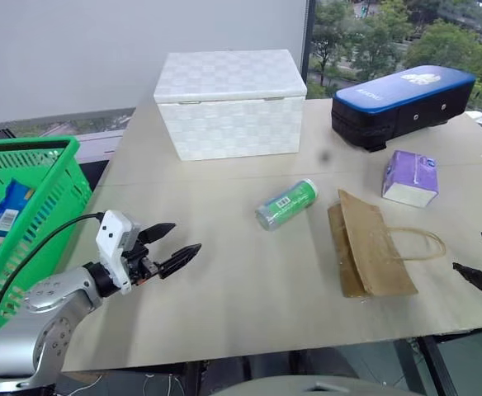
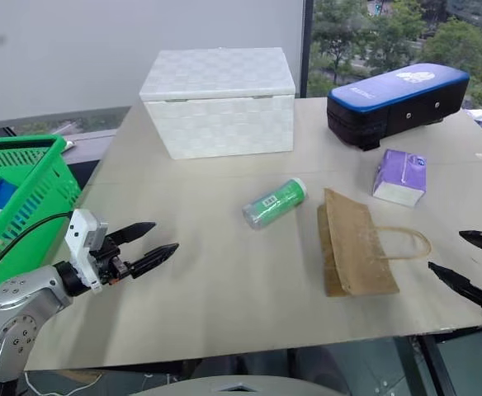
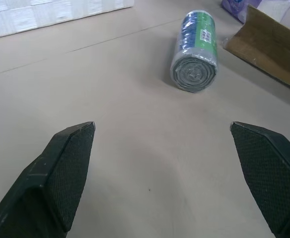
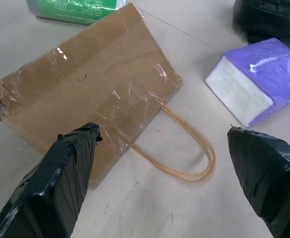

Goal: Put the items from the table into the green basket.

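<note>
Three loose items are seen on the table (image 1: pixel 224 305): a green roll (image 1: pixel 286 204) with a barcode label, a flat brown paper bag (image 1: pixel 369 245) with handles, a purple tissue pack (image 1: pixel 411 178). The green basket (image 1: pixel 26 202) stands far left. The left gripper (image 1: pixel 168 247) and right gripper (image 2: pixel 464 262) are spread wide, empty.

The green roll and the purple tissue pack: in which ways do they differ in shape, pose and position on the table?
The green roll is a cylinder lying on its side; the purple tissue pack is a boxy block with a white side. The green roll lies near the middle of the table; the purple tissue pack sits toward the robot's right, near the black case. The roll bears a barcode label. Both rest untouched on the table.
</note>
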